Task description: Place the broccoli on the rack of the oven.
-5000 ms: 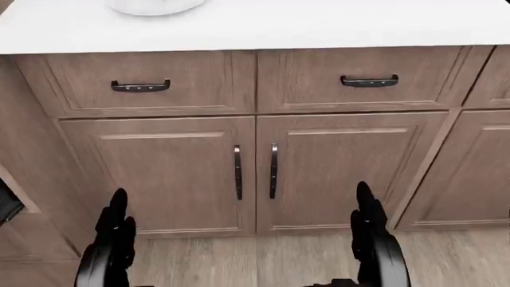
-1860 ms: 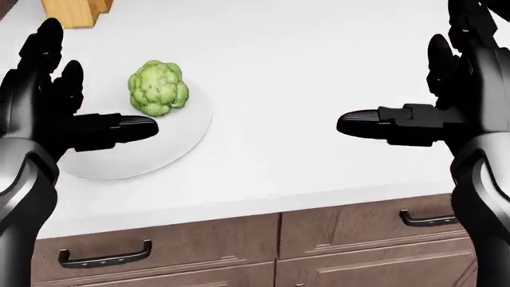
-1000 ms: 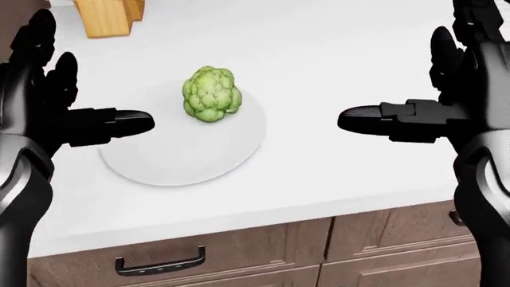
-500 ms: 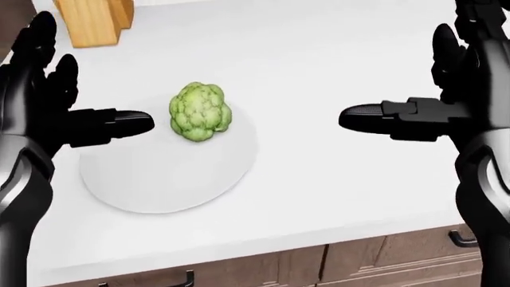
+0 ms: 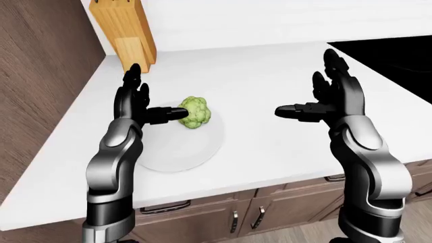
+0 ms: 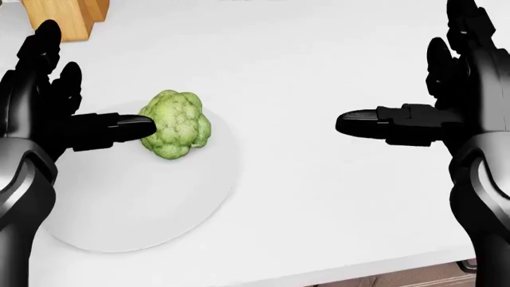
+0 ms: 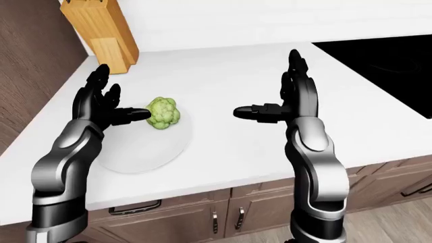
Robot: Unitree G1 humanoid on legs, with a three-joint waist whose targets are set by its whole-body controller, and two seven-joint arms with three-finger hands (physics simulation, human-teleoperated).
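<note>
A: Broccoli (image 6: 175, 133) sits on the white plate (image 6: 143, 221). Left hand (image 6: 60, 116) spread, empty, thumb at its side.

B: Right hand (image 6: 434, 107) equally spread, empty, well apart. Advice: bring it across, cup from both sides, avoid nudging the plate.

A pale green, knobbly broccoli head (image 5: 194, 112) rests on a round white plate (image 5: 177, 147), at the plate's upper edge. The plate lies on a white countertop (image 5: 270, 71). The black three-finger left hand (image 5: 140, 105) is raised with fingers spread upward; its thumb points right and its tip hovers in front of the left side of the broccoli. The black three-finger right hand (image 5: 327, 99) is held the same way, thumb pointing left, well apart from the broccoli. A light wooden knife block (image 5: 124, 31) stands at top left beside a brown wood-grain wall panel (image 5: 37, 76). A flat black cooktop (image 5: 391, 53) occupies the upper right. Brown wooden cabinet fronts (image 5: 223, 217) with dark handles (image 5: 233, 221) run below the countertop.
</note>
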